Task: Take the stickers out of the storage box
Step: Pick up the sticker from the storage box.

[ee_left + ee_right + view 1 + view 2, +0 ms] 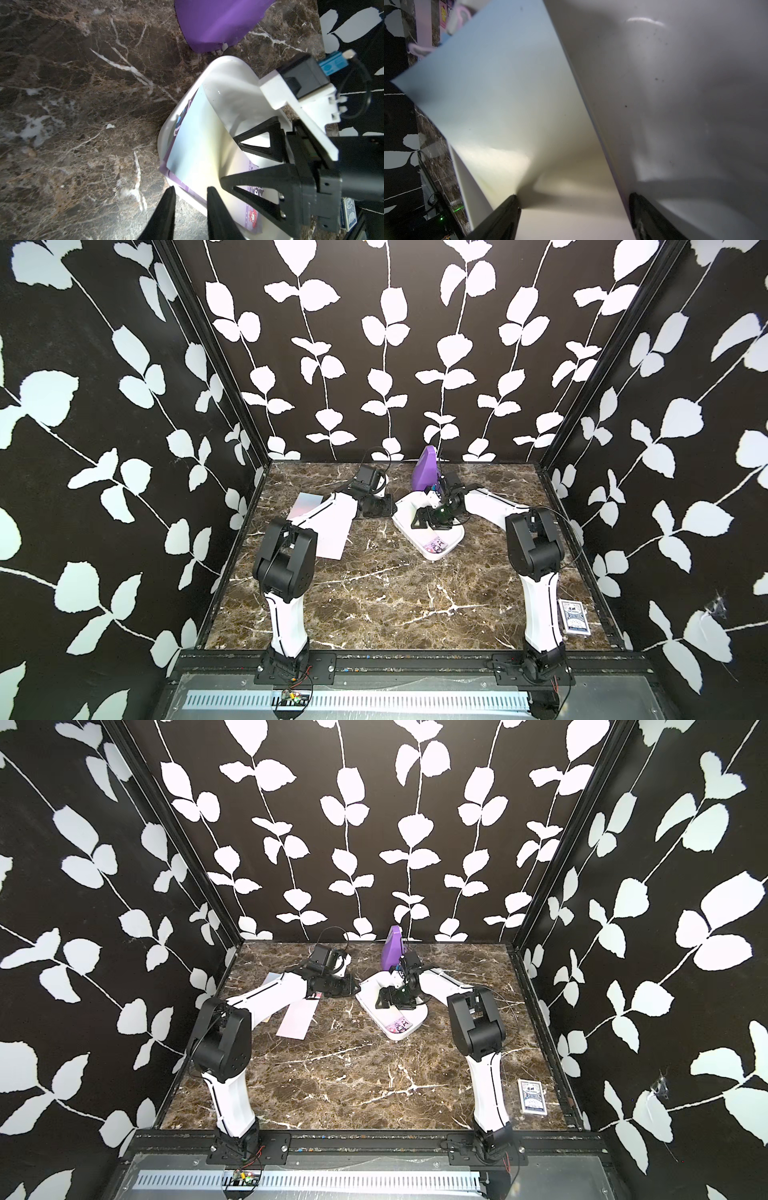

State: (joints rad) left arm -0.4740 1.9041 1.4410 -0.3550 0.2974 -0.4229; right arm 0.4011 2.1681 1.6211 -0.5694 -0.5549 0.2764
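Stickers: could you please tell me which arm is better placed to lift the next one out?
Probably right: right gripper open inside the box, over the top sticker; left gripper only at its rim.

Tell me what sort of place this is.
Probably a robot test booth, not a home or shop: a left arm and a right arm bolted to a front rail, a marble-look tabletop, and leaf-print walls closing it in on three sides.
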